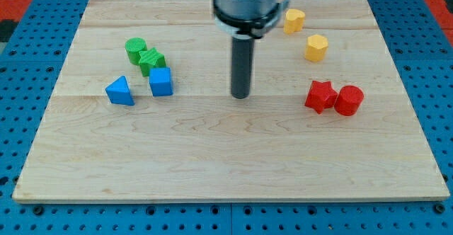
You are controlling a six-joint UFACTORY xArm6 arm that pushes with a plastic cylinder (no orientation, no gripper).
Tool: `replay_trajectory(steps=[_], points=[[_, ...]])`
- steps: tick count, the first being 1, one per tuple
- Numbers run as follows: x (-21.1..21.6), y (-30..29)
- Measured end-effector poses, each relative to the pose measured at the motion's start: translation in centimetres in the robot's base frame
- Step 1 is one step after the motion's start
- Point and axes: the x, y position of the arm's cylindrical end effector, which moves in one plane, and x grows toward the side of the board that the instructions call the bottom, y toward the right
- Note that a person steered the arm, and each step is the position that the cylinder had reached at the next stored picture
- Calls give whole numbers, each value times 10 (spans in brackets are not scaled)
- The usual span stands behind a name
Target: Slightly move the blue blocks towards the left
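A blue cube (pixel 161 82) and a blue triangular block (pixel 119 91) lie at the view's left on the wooden board (pixel 226 171), a small gap between them. My tip (pixel 241 95) rests near the board's middle, well to the right of the blue cube and touching no block. The rod rises straight up to the arm's dark and silver end at the view's top.
A green cylinder (pixel 134 49) and a green star (pixel 151 60) sit just above the blue cube. A red star (pixel 320 96) and a red cylinder (pixel 349 100) lie at the right. Two yellow blocks (pixel 294 20) (pixel 316 48) lie at the upper right.
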Motion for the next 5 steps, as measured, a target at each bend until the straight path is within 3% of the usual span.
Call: replay_trajectory(steps=[3,4,5], points=[[2,-28],[-25,-39],[-21,-86]])
